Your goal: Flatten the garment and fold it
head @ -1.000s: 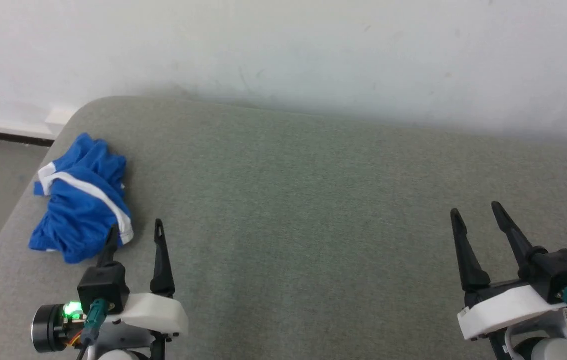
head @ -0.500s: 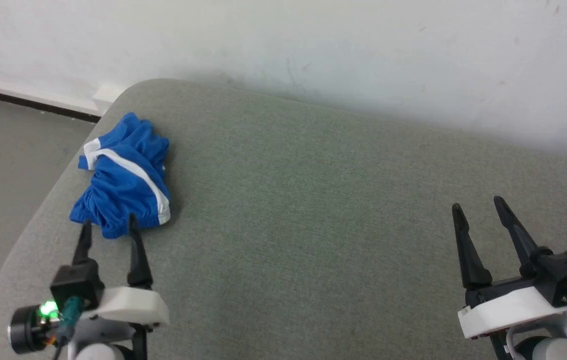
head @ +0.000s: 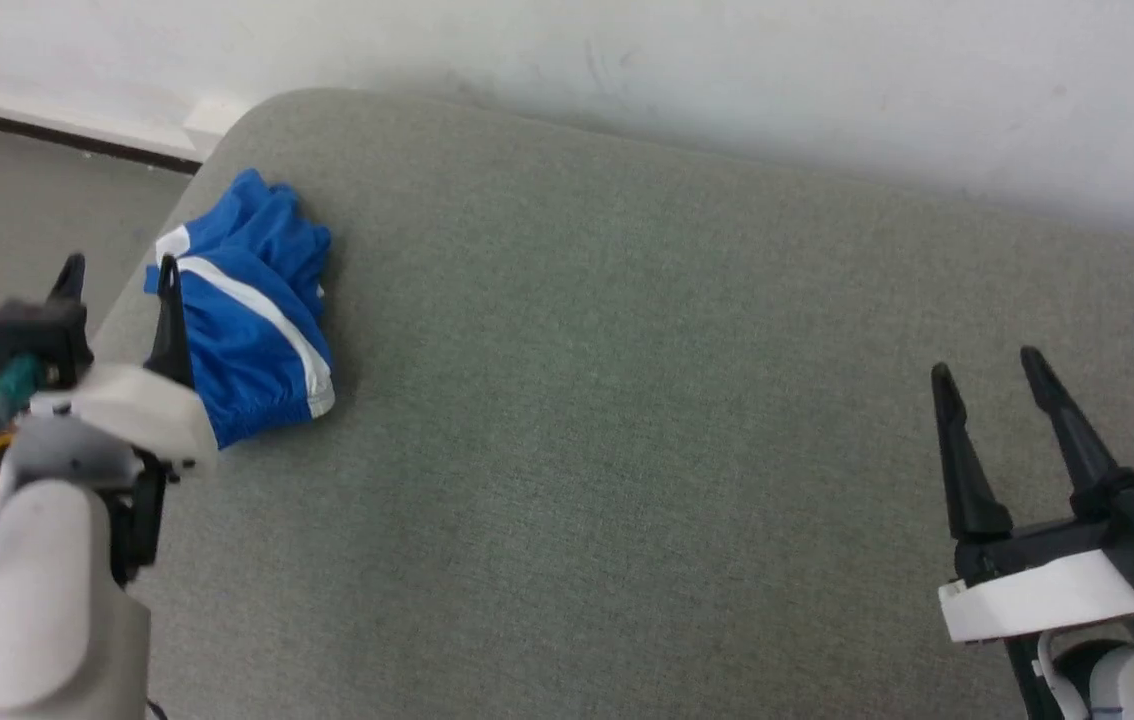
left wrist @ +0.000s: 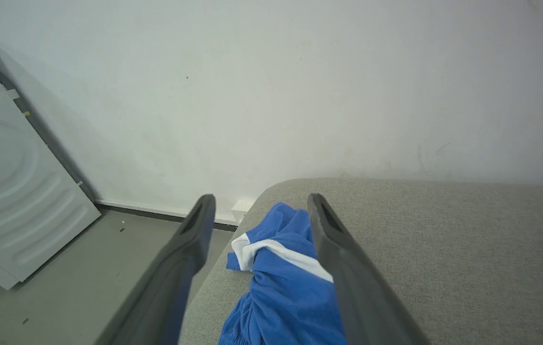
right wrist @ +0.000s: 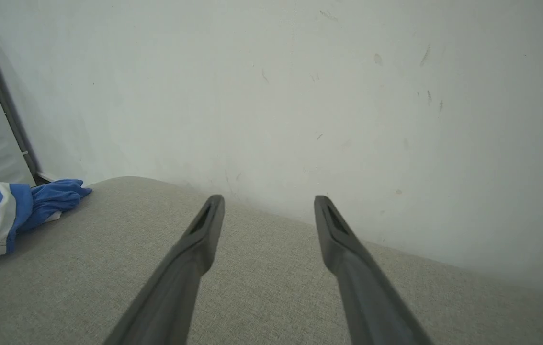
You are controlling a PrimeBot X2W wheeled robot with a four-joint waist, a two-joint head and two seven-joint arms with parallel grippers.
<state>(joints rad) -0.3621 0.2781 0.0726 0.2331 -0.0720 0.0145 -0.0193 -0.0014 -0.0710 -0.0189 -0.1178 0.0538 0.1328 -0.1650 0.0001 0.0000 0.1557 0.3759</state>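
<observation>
Our left claw [head: 119, 268] has its two long, dark, tapering fingers [left wrist: 348, 268] spread apart, with a white shell behind them and a pale rounded forearm below. It hangs at the cushion's left edge and grips nothing. The shorts [head: 247, 320] lie just ahead of it and under it. In the left wrist view they show between the two fingers, and in the head view the inner finger crosses their left edge. It does not touch the cloth. They are thin, bright blue and crumpled into a heap, with a white stripe running across and a gathered hem. They sit near the rounded far-left corner of the grey, woven cushion [head: 627, 400]. Our right claw [head: 987, 365], also spread and empty, hangs over the cushion's right side, well apart from the shorts. Beyond are a scuffed white wall [head: 727, 60], a grey floor [head: 17, 200] and a white ribbed panel [left wrist: 8, 182].
</observation>
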